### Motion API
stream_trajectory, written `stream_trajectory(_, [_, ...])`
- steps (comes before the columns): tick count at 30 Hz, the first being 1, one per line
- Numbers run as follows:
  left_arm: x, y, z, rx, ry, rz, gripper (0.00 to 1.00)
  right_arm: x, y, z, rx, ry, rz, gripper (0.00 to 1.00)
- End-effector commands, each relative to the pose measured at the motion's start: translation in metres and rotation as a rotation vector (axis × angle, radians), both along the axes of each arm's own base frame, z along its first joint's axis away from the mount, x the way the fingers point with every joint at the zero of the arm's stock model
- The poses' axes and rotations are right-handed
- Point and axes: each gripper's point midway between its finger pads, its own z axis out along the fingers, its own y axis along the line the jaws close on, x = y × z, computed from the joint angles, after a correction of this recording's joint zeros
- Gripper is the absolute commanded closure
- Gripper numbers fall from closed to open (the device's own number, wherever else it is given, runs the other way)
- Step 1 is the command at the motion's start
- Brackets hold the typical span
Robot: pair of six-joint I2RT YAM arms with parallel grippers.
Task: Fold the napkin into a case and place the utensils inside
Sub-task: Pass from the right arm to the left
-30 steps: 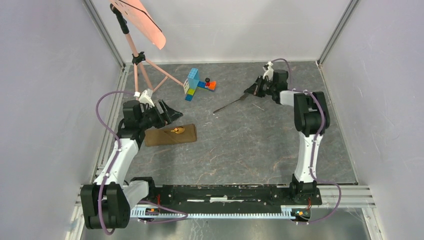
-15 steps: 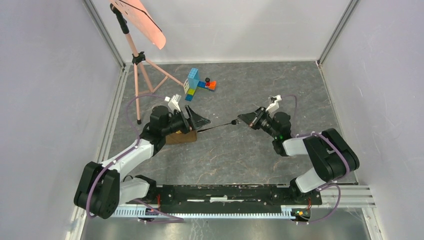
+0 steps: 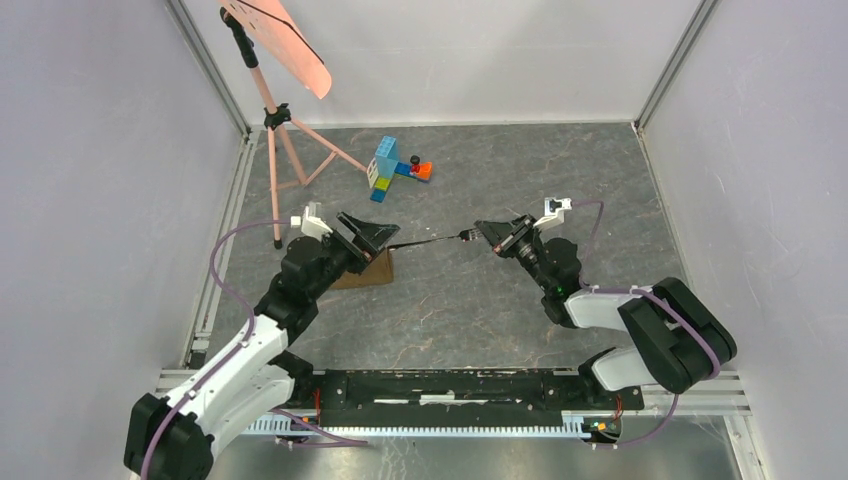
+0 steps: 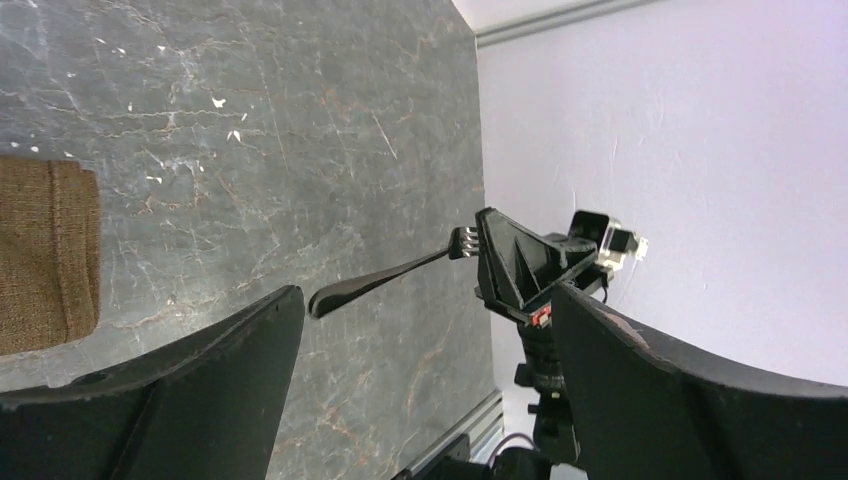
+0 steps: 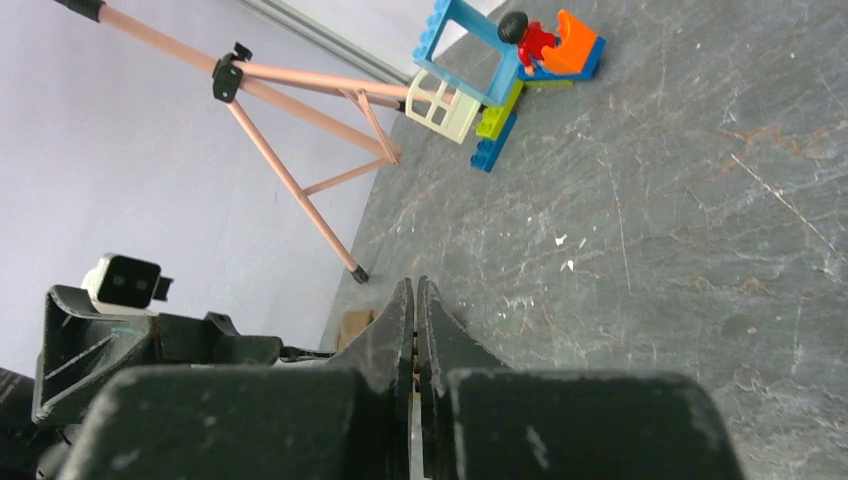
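Right claw: pressed together on the tine end of the fork; the thin dark handle points toward the other arm
Left claw: spread wide; in the wrist view the fork's handle tip lies between its fingers, not pinched
Napkin: brown, folded, flat on the tabletop; partly hidden beneath the spread claw
Far side: toy blocks and a pink tripod, well apart from both claws
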Motion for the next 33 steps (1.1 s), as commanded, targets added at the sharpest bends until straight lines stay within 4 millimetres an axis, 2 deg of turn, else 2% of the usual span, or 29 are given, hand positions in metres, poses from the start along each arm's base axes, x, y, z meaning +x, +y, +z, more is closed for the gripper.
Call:
stream_trajectory(1, [0.011, 0.008, -0.008, -0.051, 0.074, 0.104, 0.01, 0.015, 0.001, 0.042, 0.074, -0.098, -0.070, 1.00])
stream_trajectory(3, [0.012, 0.007, -0.006, -0.029, 0.081, 0.094, 0.00, 0.017, 0.003, 0.046, 0.076, -0.099, -0.072, 1.00])
stream_trajectory(7, [0.017, -0.002, 0.004, -0.098, 0.045, 0.073, 0.02, 0.014, 0.017, 0.059, 0.133, -0.103, -0.028, 1.00])
stream_trajectory(13, [0.027, -0.006, 0.026, -0.166, -0.061, 0.070, 0.14, 0.001, 0.042, 0.065, 0.210, -0.074, 0.040, 1.00])
stream_trajectory(15, [0.028, -0.008, 0.028, -0.187, -0.074, 0.062, 0.24, -0.003, 0.046, 0.066, 0.233, -0.065, 0.052, 1.00])
stream_trajectory(19, [0.026, -0.009, 0.035, -0.203, -0.120, 0.050, 0.52, -0.007, 0.051, 0.066, 0.247, -0.052, 0.068, 1.00])
stream_trajectory(20, [0.025, -0.009, 0.037, -0.197, -0.132, 0.044, 0.60, -0.009, 0.053, 0.066, 0.251, -0.050, 0.084, 1.00])
stream_trajectory(22, [0.022, -0.011, 0.038, -0.178, -0.152, 0.019, 0.92, -0.016, 0.058, 0.063, 0.239, -0.049, 0.133, 0.98])
stream_trajectory(23, [0.021, -0.012, 0.039, -0.163, -0.162, 0.005, 0.97, -0.022, 0.063, 0.062, 0.217, -0.055, 0.178, 0.90])
stream_trajectory(24, [0.019, -0.014, 0.040, -0.151, -0.175, -0.012, 0.98, -0.025, 0.066, 0.057, 0.180, -0.060, 0.215, 0.78])
stream_trajectory(26, [0.013, -0.017, 0.043, -0.113, -0.223, -0.061, 0.98, -0.032, 0.069, 0.040, 0.083, -0.047, 0.297, 0.66])
stream_trajectory(27, [0.010, -0.018, 0.042, -0.087, -0.238, -0.082, 0.98, -0.035, 0.069, 0.031, 0.036, -0.034, 0.332, 0.55])
stream_trajectory(30, [0.003, -0.021, 0.040, -0.025, -0.286, -0.138, 0.98, -0.045, 0.068, 0.011, -0.119, -0.049, 0.466, 0.38])
stream_trajectory(33, [-0.004, -0.030, 0.037, 0.028, -0.316, -0.235, 0.98, -0.052, 0.062, -0.003, -0.218, -0.038, 0.582, 0.31])
